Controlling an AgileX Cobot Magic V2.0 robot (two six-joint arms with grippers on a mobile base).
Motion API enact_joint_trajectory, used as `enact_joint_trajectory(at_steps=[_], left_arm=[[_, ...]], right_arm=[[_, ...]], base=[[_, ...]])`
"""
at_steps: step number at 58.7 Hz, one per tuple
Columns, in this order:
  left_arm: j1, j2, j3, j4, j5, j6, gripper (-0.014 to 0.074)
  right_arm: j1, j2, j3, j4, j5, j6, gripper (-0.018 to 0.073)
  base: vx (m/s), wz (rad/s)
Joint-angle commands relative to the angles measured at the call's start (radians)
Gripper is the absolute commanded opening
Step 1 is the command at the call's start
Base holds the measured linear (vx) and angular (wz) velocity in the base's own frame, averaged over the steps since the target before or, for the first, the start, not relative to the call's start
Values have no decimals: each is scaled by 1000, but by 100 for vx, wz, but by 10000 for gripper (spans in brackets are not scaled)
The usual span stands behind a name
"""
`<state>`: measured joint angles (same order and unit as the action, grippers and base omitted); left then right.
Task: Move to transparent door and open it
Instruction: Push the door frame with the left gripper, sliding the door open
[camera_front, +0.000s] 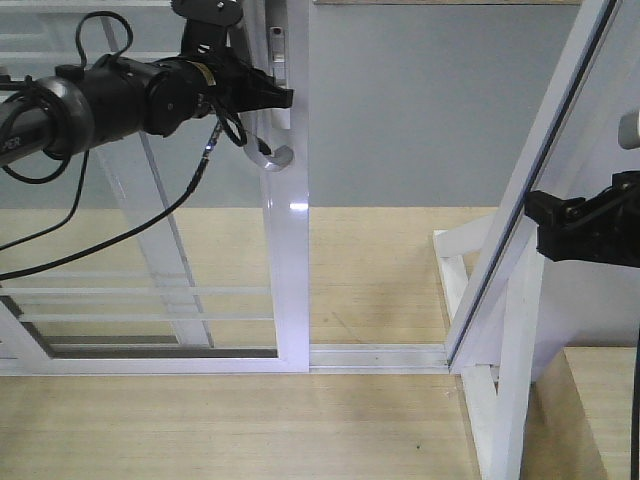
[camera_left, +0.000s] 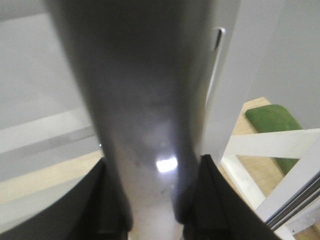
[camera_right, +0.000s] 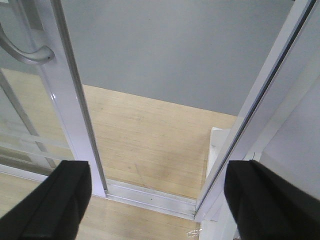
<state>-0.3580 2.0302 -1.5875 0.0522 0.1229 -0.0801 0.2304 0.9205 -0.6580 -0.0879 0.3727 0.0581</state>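
Glass transparent door (camera_front: 150, 230) slid partly open; left gripper (camera_front: 275, 98) clamped on pull handle (camera_front: 272, 150); right gripper (camera_right: 157, 200) fingers apart, empty.

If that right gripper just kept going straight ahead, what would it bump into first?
Probably nothing soon. The right gripper, open, points into the gap between the transparent door and the slanted white frame. Beyond lie the floor track and wooden floor; depth is unclear.
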Motion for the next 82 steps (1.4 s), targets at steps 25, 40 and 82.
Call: enact_joint_trajectory(at_steps=[25, 40, 82], left_arm=[[186, -114, -58, 21, -151, 23, -6], [263, -146, -58, 49, -112, 51, -6], [324, -335, -58, 47, 255, 41, 577]], right_arm=[[-4, -13, -28, -11, -64, -9, 593], [-4, -13, -28, -11, -64, -9, 593], [-4, -13, -28, -12, -64, -13, 593]], base=[[0, 0], [0, 1], [0, 0]])
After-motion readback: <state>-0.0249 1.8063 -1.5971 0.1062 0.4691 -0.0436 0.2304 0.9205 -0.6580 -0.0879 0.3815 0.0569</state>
